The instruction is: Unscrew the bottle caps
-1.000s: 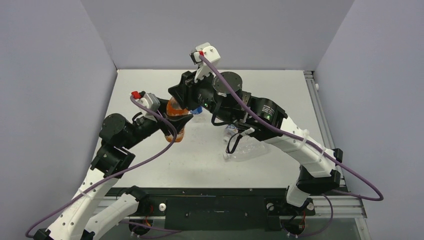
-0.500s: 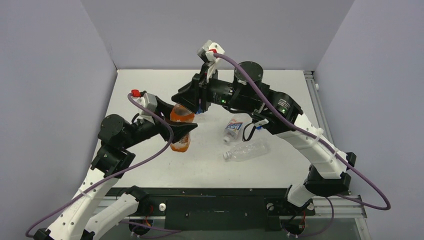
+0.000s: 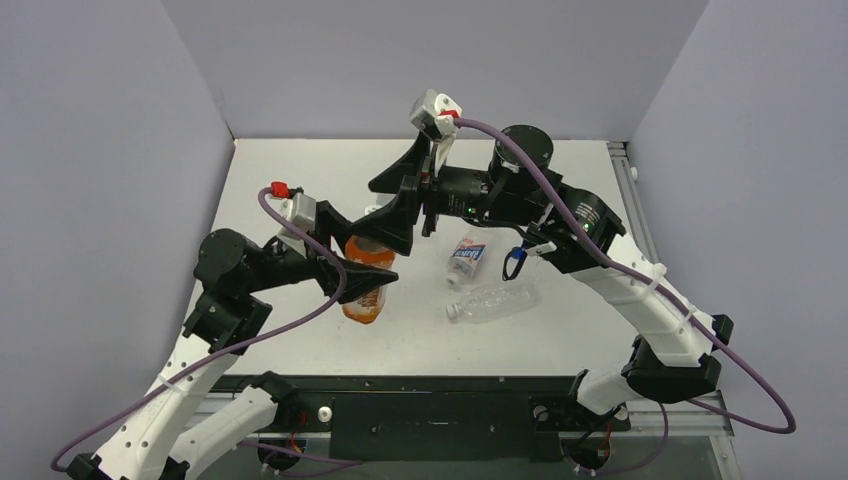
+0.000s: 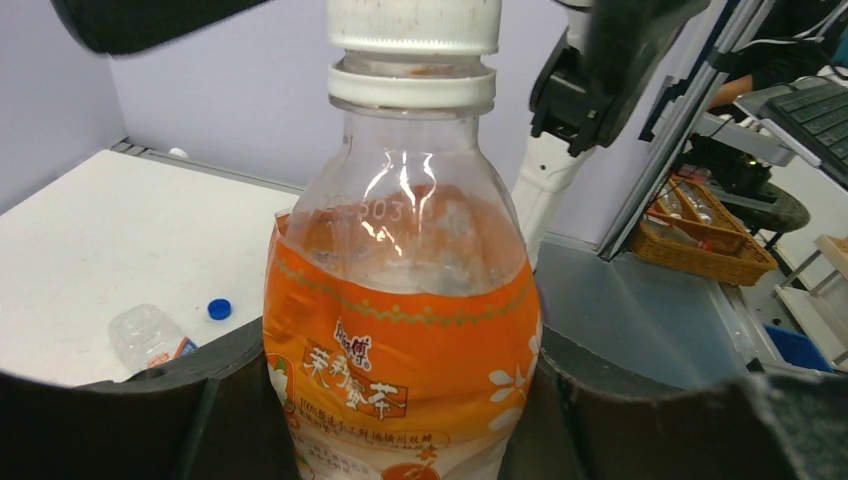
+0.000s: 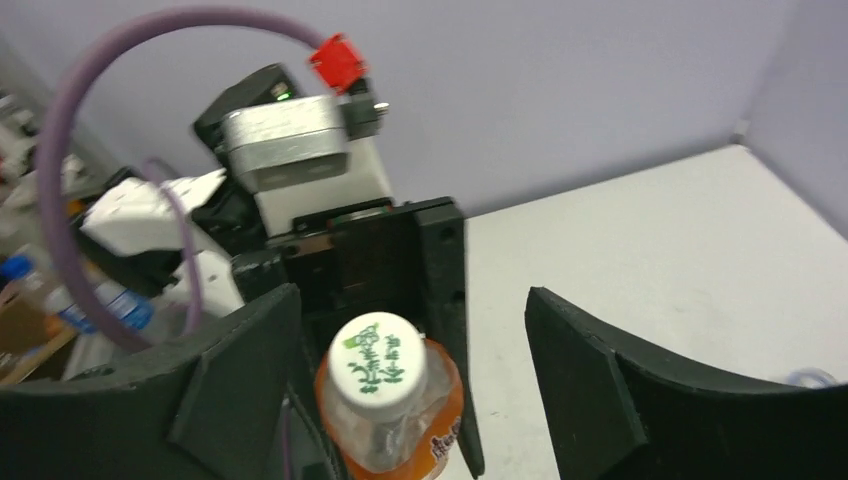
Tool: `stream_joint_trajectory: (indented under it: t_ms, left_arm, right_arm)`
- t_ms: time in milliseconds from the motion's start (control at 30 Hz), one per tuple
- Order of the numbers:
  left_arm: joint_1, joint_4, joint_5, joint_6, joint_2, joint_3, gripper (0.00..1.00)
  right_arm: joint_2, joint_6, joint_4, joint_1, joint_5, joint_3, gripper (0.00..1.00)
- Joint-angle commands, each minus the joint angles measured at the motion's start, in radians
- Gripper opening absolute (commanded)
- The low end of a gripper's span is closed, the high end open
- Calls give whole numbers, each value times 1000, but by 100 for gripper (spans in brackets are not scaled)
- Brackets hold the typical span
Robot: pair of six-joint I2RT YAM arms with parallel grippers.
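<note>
Grey-walled booth, white bench (image 3: 560, 180): two arms meet over an orange bottle (image 4: 400, 330).

The left claw (image 4: 400, 355) clenches the bottle around its label, holding it near upright. Its white cap (image 5: 378, 365) sits between the fingers of the right claw (image 5: 410, 330), whose jaws are spread wide and grip nothing. The bottle's long axis appears to run across that claw's line of reach, though the top view hides the neck. Off to the right, well apart, lie a short labelled bottle (image 3: 466, 257) and a plain bottle (image 3: 495, 300); a loose blue cap (image 4: 218, 309) rests nearby. Nothing blocks the approach.
</note>
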Motion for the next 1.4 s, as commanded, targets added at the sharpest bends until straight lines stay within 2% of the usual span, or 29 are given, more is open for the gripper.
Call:
stream_joint_trajectory:
  t_ms: [0, 33, 100, 233, 333, 500, 567, 667, 767, 867, 933, 967, 1000, 1133, 1200, 1267, 1367]
  left_arm:
    - [4, -20, -114, 128, 12, 30, 11]
    - [4, -42, -179, 153, 13, 28, 11]
    - [4, -56, -267, 206, 13, 21, 12]
    - [3, -60, -345, 270, 3, 7, 12]
    - [3, -67, -349, 283, -2, 5, 12]
    - [1, -74, -364, 286, -15, 1, 12]
    - [1, -77, -363, 286, -16, 0, 12]
    - [1, -79, -360, 285, -20, -4, 12]
    - [1, -83, -354, 284, -21, -10, 12]
    - [1, -84, -350, 283, -21, -16, 12]
    - [0, -81, -350, 282, -20, -20, 13]
    - [0, -80, -349, 278, -18, -18, 13]
    - [1, -79, -347, 271, -16, -16, 13]
    - [1, -55, -297, 228, -13, -5, 13]
    - [1, -27, -236, 185, -13, 1, 12]
    - [1, 1, -161, 129, -9, 8, 12]
    - [1, 43, -15, 40, 5, 27, 9]
  right_arm:
    - [-63, 15, 5, 42, 481, -10, 79]
    - [-64, 21, 8, 68, 615, -12, 80]
    - [-50, 28, -6, 116, 749, -4, 81]
    - [52, 42, -128, 181, 913, 117, 80]
    - [110, 65, -167, 192, 933, 178, 74]
    - [113, 90, -124, 193, 927, 158, 62]
    - [111, 93, -112, 193, 926, 159, 54]
    - [102, 93, -89, 194, 922, 149, 37]
    - [80, 88, -66, 194, 912, 118, 33]
    - [66, 81, -48, 194, 899, 103, 35]
    - [63, 78, -43, 194, 891, 104, 26]
    - [63, 77, -42, 194, 886, 105, 7]
    - [61, 75, -41, 193, 880, 104, 2]
    - [27, 34, -13, 167, 752, 65, 0]
    - [0, 11, 20, 140, 575, 32, 0]
    - [-29, 0, 77, 103, 282, -4, 0]
    - [-61, 17, 139, 55, 25, -56, 0]
